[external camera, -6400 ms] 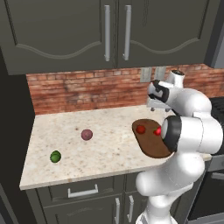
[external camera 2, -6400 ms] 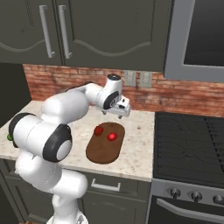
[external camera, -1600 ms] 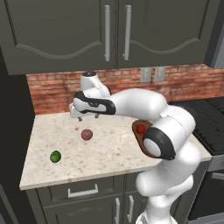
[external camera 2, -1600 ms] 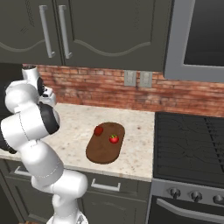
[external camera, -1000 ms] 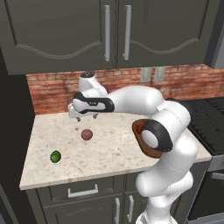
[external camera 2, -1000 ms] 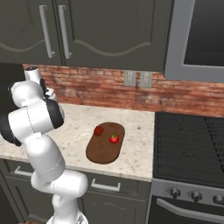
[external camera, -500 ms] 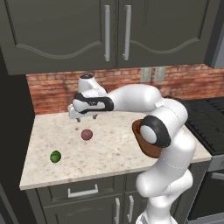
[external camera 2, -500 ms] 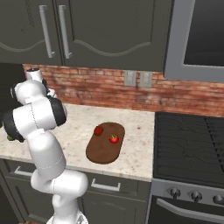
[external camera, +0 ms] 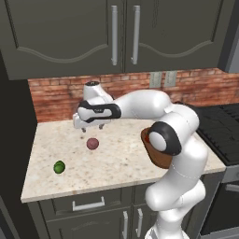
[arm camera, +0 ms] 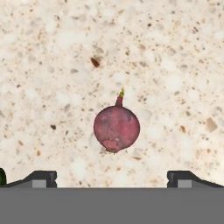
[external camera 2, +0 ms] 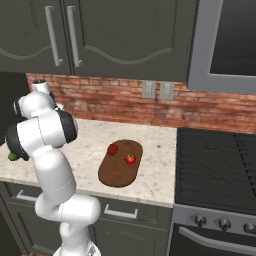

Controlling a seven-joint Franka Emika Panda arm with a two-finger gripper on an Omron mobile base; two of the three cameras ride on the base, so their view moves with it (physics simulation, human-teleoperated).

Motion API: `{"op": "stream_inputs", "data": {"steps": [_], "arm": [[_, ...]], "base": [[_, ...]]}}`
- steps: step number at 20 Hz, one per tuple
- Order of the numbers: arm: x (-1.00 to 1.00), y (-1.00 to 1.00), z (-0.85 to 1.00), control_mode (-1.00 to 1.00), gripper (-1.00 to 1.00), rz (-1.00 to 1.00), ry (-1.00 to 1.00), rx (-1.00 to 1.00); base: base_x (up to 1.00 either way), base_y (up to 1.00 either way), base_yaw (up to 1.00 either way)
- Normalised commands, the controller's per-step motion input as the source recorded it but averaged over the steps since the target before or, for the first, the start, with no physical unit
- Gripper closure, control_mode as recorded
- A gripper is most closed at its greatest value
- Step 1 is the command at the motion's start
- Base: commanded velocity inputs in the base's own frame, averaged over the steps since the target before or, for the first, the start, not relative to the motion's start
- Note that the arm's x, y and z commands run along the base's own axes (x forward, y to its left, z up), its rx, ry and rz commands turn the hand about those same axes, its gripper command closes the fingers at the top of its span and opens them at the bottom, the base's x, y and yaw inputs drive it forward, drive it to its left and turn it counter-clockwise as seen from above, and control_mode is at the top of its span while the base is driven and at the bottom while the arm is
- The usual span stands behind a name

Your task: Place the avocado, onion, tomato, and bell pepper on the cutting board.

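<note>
One dull purple round onion (arm camera: 116, 129)

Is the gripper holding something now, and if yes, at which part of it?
Nothing is held. The gripper is open above the onion, which lies free on the counter.

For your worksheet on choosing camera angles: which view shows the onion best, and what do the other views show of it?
The hand view: the onion sits centred and large on the counter, its stem tip clear. The left base view shows it small below the open gripper. In the right base view the arm stands in front of it.
</note>
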Motion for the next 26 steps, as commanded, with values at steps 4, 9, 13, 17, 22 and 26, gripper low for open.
{"op": "stream_inputs", "data": {"steps": [4, 9, 13, 17, 22, 26], "arm": [[0.0, 0.0, -0.19, -1.0, -1.0, 0.0, 0.04, 0.0], [0.0, 0.0, -0.19, -1.0, -1.0, 0.0, 0.05, 0.0], [0.01, 0.0, -0.17, -1.0, -1.0, 0.0, 0.04, 0.0], [0.02, 0.0, -0.14, -1.0, -1.0, 0.0, 0.02, 0.0], [0.08, 0.0, -0.13, -1.0, -1.0, 0.0, 0.03, 0.0], [0.09, 0.0, -0.13, -1.0, -1.0, 0.0, 0.04, 0.0]], "base": [[0.0, 0.0, 0.0], [0.0, 0.0, 0.0], [0.0, 0.0, 0.0], [0.0, 0.0, 0.0], [0.0, 0.0, 0.0], [0.0, 0.0, 0.0]]}}
